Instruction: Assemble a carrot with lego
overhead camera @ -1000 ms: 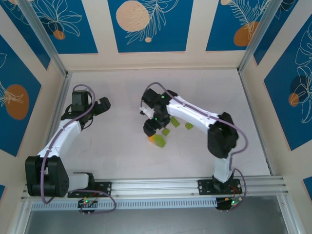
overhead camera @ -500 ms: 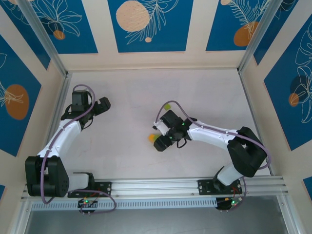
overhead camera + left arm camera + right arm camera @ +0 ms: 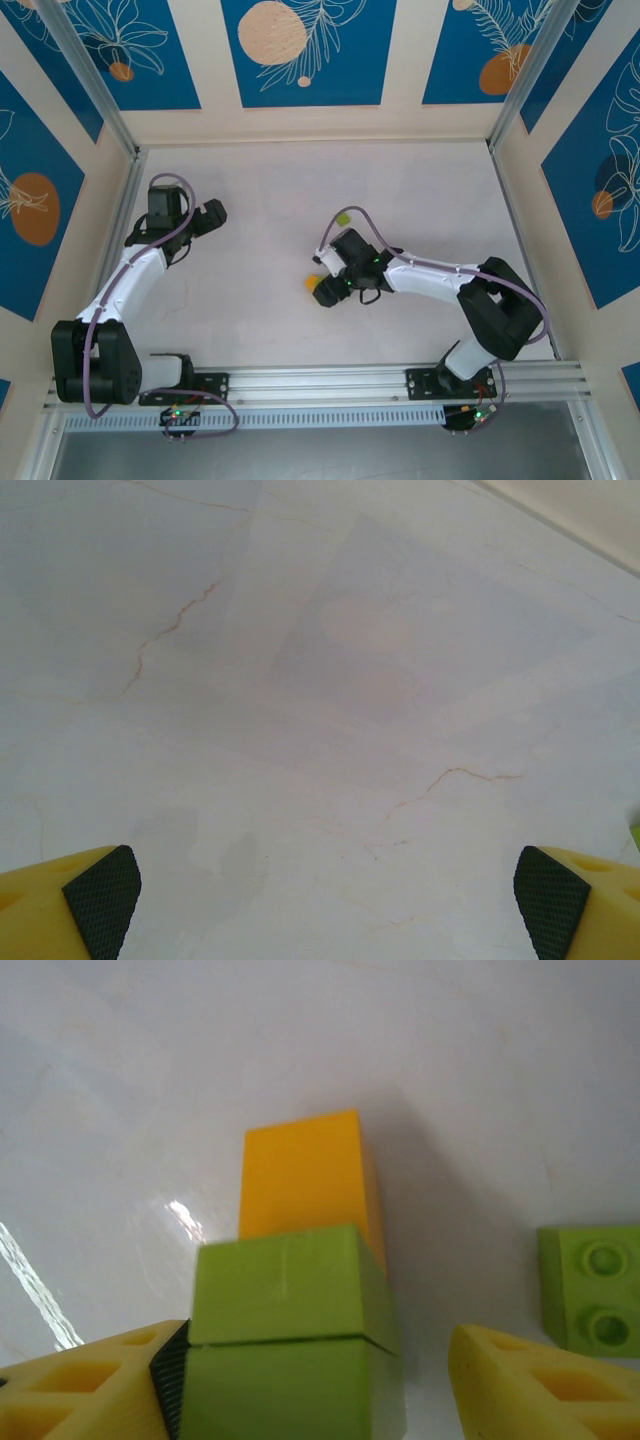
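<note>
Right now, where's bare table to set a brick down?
Free: table between left end effector and carrot; far-right corner beyond the right arm. Crowded: around the carrot, right end effector straddling it, green brick beside.

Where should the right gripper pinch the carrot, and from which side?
Probably the green bricks, across their flat side faces, coming from the green end where the right gripper straddles them. The carrot has its orange tip pointing away, so those sides face the pads.
</note>
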You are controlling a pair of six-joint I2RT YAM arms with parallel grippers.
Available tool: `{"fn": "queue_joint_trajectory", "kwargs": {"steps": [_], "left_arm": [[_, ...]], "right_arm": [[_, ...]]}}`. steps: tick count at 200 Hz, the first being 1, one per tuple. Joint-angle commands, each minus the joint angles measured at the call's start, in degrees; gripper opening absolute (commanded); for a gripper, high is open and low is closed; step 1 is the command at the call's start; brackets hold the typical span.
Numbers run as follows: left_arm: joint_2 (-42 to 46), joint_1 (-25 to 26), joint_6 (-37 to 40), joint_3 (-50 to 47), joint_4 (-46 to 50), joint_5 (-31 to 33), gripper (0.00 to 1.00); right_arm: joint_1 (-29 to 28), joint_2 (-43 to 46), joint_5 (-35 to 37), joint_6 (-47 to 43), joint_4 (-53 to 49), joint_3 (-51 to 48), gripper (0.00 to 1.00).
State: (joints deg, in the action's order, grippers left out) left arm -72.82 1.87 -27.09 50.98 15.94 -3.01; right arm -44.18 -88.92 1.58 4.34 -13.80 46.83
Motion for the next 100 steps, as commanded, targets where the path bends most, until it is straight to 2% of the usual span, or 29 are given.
{"fn": "queue_joint_trajectory", "kwargs": {"steps": [1,100], "left_arm": [[0.07,-0.79,-0.04,0.63,0.91,-1.07,0.98],[-0.2,-0.81,-0.07,0.61,0.43,-1.47,0.98]], "right_arm": [[0.67,2.19,-3.07,-0.74,3.52,-3.35,0.67],[2.69,6.51,-7.68,-0.74,7.72,-8.15,0.63]]}}
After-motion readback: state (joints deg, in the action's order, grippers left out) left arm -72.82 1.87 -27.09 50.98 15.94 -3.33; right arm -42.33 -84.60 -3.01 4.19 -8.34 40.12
